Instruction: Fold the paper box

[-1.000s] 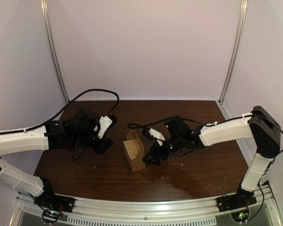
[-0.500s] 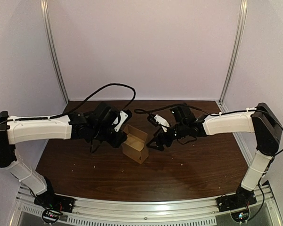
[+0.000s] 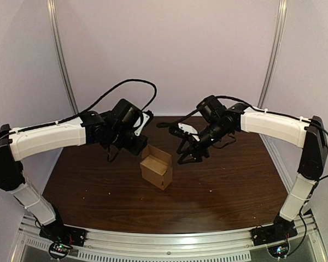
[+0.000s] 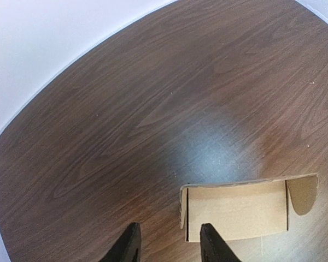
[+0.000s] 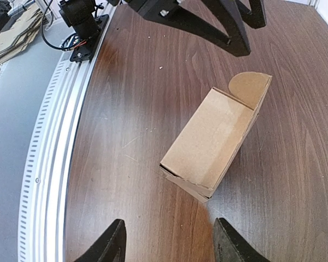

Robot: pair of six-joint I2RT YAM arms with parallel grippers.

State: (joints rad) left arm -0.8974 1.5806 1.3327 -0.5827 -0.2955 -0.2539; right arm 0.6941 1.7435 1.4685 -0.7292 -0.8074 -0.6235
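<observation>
Saw a small brown box (image 3: 156,170) standing upright on the dark wooden table (image 3: 98,196), top open, one flap (image 3: 157,154) raised along its far edge. Found the left gripper (image 3: 139,144) hovering just beyond the box's far left corner, fingers (image 4: 127,248) parted by a modest gap, nothing between them. From that wrist, caught the box (image 4: 238,210) just ahead of the fingertips, a rounded tab (image 4: 303,194) at one end. Found the right gripper (image 3: 187,154) raised off the box's far right side, apart from it, fingers (image 5: 110,245) spread wide and empty. From that wrist, saw the box (image 5: 210,142) lying ahead of both fingers, untouched.
</observation>
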